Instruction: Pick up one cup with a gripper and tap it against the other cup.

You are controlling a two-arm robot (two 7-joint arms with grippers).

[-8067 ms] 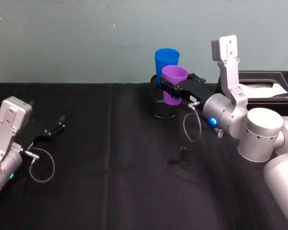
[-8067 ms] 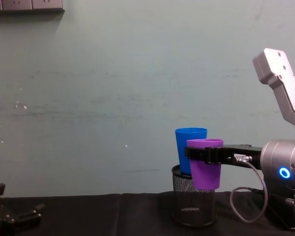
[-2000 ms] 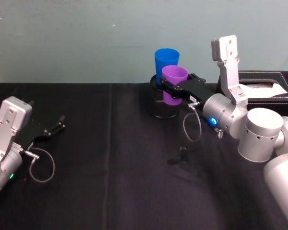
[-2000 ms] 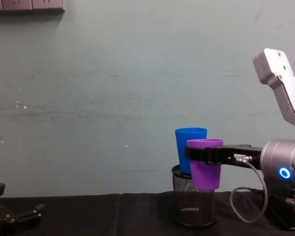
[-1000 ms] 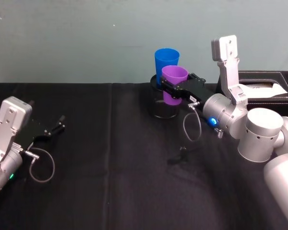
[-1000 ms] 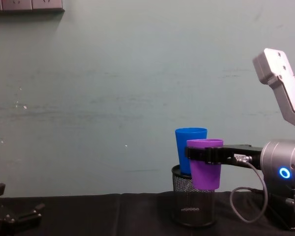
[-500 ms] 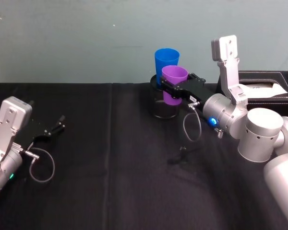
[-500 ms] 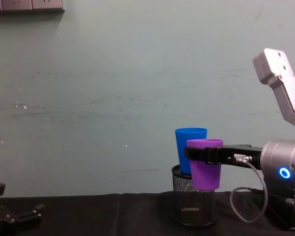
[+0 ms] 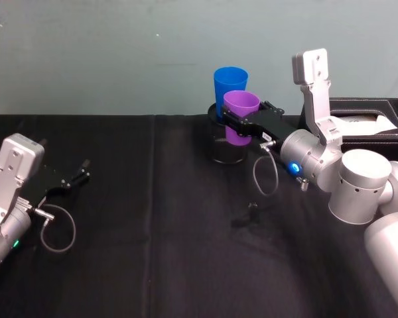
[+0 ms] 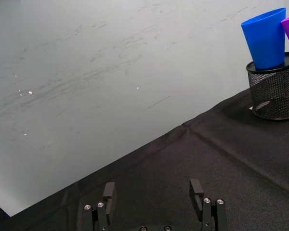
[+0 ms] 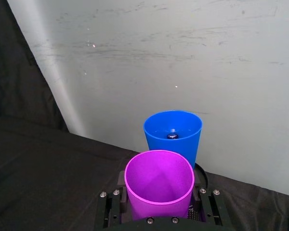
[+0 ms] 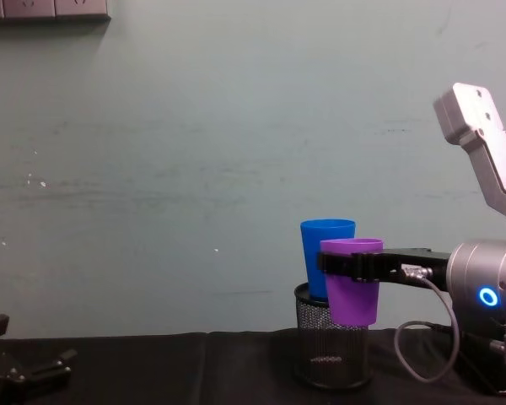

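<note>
Right of centre in the head view, toward the top of the frame, my right gripper [image 9: 235, 124] is clamped around the purple cup [image 9: 241, 105], one finger on each side of its wall just under the rim. The cup is upright and held clear of the table [image 9: 152, 232]. Directly behind it, slightly higher in the frame, the blue cup [image 9: 230, 83] stands upright on top of the black mesh pen holder [image 9: 225, 151].

What has changed lately is nothing. Over the last several seconds the purple cup, the blue cup and my right arm have kept the same places in both the head and chest views. I read that as a pause at the point of contact, not a fresh approach.

From the chest view the purple cup [image 12: 352, 283] overlaps the blue one's [image 12: 325, 253] right side. My right wrist view puts the purple rim [image 11: 159, 178] just in front of the blue wall [image 11: 172, 139]. I cannot tell whether the two are touching or a sliver apart.

If the tap has landed, the task is close to done. If not, only a small nudge toward the top of the head view is left.

My left gripper [image 9: 83, 171] lies parked at the left edge of the frame, jaws wide and holding nothing.
</note>
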